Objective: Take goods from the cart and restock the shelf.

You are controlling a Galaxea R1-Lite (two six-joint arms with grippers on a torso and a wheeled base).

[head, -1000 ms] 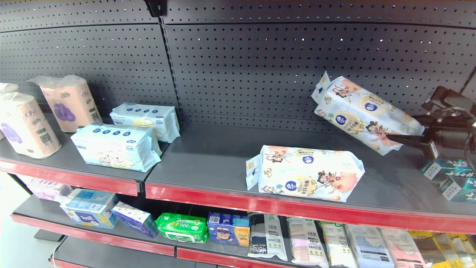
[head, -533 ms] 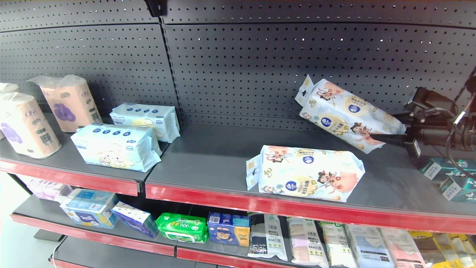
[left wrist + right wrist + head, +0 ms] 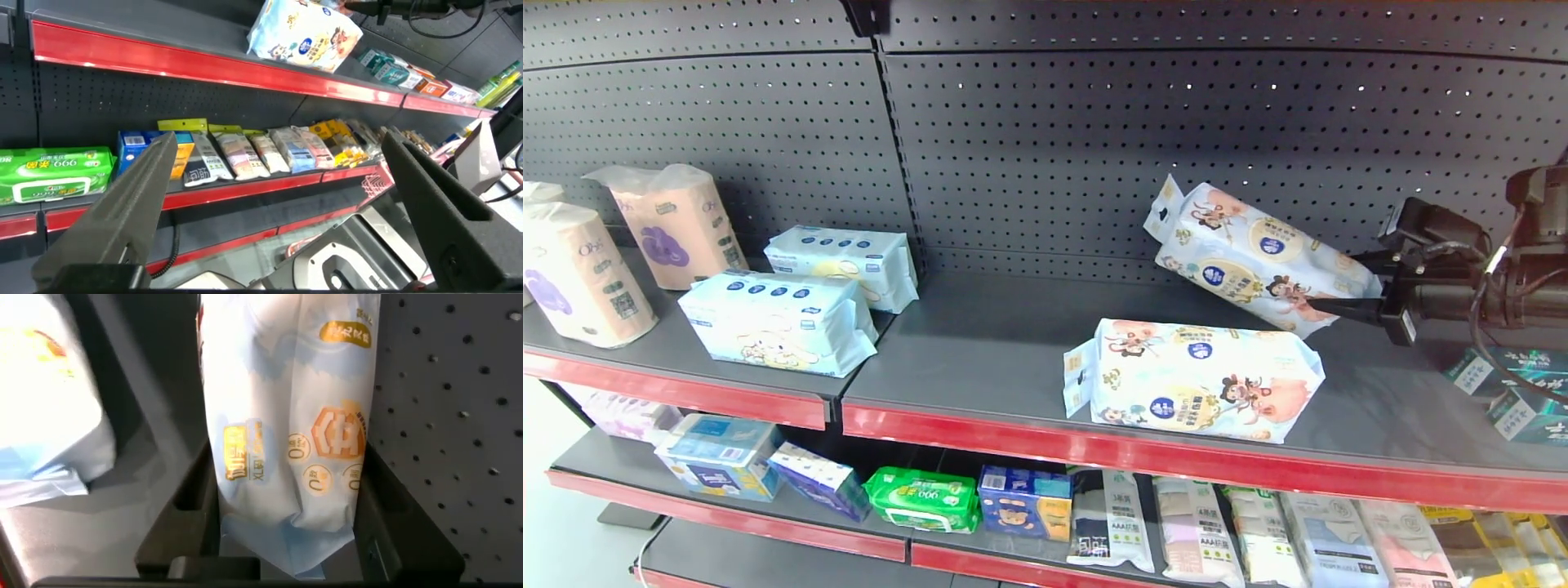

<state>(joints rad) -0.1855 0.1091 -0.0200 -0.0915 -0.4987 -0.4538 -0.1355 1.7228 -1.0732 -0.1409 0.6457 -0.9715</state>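
My right gripper (image 3: 1339, 296) is shut on a cartoon-printed tissue pack (image 3: 1258, 259) and holds it tilted above the back of the grey shelf (image 3: 980, 343), close to the pegboard. In the right wrist view the held tissue pack (image 3: 290, 416) sits pinched between the two black fingers (image 3: 189, 508). A second identical pack (image 3: 1192, 380) lies flat near the shelf's red front edge, below and in front of the held one. My left gripper (image 3: 286, 204) is open with nothing between its fingers, down low facing the lower shelves.
Two blue tissue packs (image 3: 780, 322) and pink paper rolls (image 3: 678, 224) stand on the shelf's left part. Teal boxes (image 3: 1515, 388) sit at the far right under my right arm. Lower shelves hold several packets (image 3: 1192, 531). Bare shelf lies between the blue packs and the cartoon packs.
My right gripper has carried the held tissue pack leftward and slightly lower along the back of the shelf. Everything lying on the shelves stays where it was.
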